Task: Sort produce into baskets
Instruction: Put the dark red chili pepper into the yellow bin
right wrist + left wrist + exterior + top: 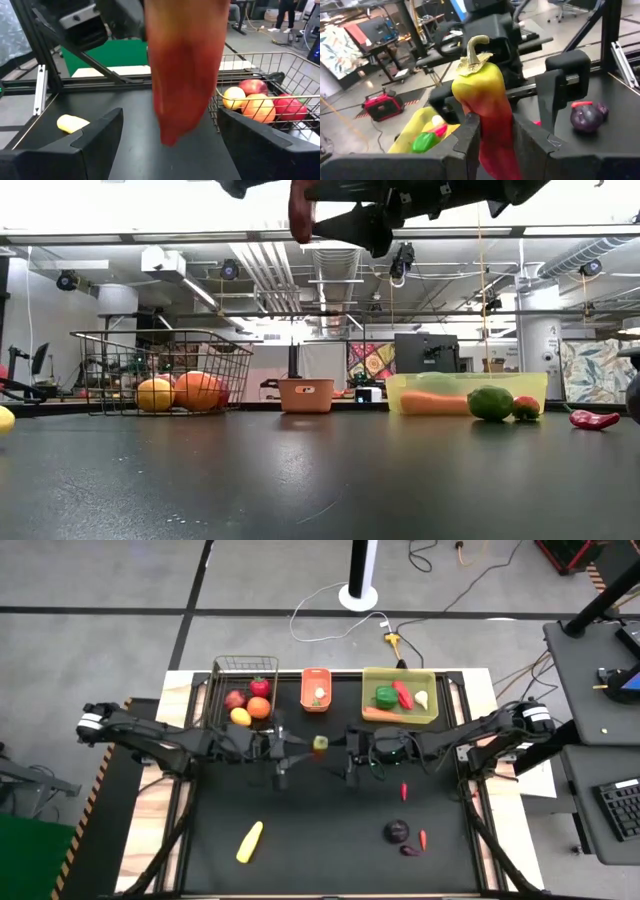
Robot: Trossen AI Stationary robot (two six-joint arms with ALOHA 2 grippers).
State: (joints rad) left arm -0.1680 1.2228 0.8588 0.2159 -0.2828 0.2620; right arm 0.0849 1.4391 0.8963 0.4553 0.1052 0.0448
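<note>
Midair over the bench (300, 860), the left hand (492, 132) clamps a red-yellow pepper (485, 100) by its lower end, offering it to the right hand (167, 135), whose fingers gape wide around it for a handover toward the yellow-green bin (432, 712).

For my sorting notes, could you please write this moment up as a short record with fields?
left gripper: shut on the red-and-yellow pepper, raised mid-table
right gripper: open, facing the pepper's tip
wire basket: apples, orange, lemon
orange basket: one pale item
yellow-green bin: green pepper, carrot, red chilli
loose on table: corn, eggplant, chillies
</note>
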